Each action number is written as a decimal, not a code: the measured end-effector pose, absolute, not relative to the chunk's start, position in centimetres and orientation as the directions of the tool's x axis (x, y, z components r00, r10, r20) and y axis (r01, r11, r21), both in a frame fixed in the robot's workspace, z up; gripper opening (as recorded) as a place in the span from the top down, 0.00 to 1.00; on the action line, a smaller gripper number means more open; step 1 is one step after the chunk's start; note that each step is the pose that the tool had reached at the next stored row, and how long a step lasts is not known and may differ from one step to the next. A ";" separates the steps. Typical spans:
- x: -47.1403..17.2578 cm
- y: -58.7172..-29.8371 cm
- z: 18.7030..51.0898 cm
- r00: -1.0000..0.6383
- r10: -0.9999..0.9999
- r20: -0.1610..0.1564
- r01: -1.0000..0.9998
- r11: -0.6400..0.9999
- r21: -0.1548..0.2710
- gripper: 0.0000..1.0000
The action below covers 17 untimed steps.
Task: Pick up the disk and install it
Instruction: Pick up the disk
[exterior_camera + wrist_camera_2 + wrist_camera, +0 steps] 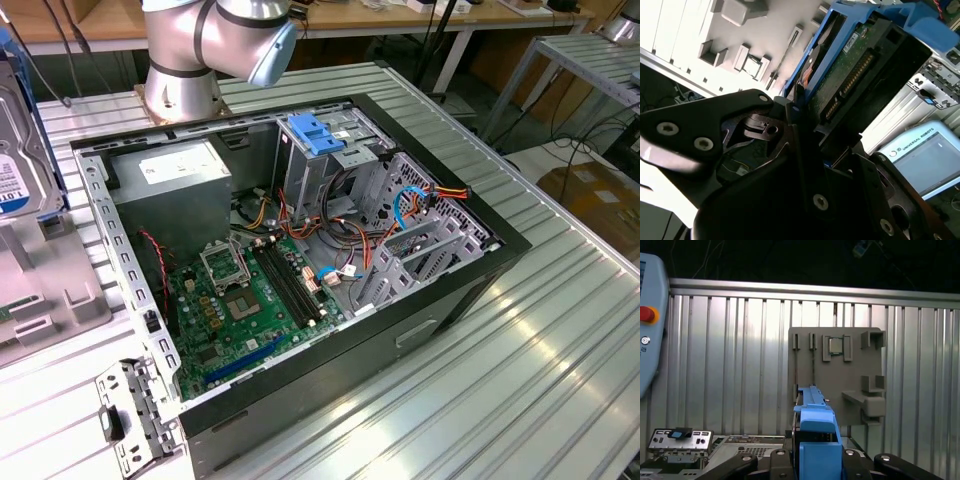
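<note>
The disk [22, 150], silver with a blue-and-white label, stands on edge at the exterior view's far left, above a grey fixture [60, 290]. In the second wrist view its green circuit-board side [850, 65] shows inside the bright blue carrier. My gripper [805, 130] is shut on it, with black fingers [715, 125] clamping the carrier's end. In the first wrist view the blue carrier [815, 425] runs edge-on out from between the gripper [817, 460]. The grey fixture [840, 375] lies well beneath it.
The open computer case [480, 250] lies on the ribbed metal table. It holds a motherboard [250, 300], a grey power supply [170, 175] and a drive cage with a light-blue latch [315, 132]. A loose metal plate [135, 415] lies near the case's corner. A teach pendant [650, 315] sits beside the table.
</note>
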State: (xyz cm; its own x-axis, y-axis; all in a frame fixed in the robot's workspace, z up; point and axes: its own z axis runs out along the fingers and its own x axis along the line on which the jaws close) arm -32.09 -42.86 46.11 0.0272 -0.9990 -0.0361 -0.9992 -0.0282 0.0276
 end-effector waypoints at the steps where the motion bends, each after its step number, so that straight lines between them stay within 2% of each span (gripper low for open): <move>1: -32.1 -43.0 46.1 0.027 -0.999 -0.036 -0.999 -0.028 0.028 0.64; 17: -32.1 -44.7 46.1 0.027 -0.999 -0.036 -0.999 -0.028 0.028 0.64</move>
State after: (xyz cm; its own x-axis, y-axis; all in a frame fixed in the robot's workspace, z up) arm -32.09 -44.73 46.11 0.0273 -0.9990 -0.0360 -0.9992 -0.0283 0.0277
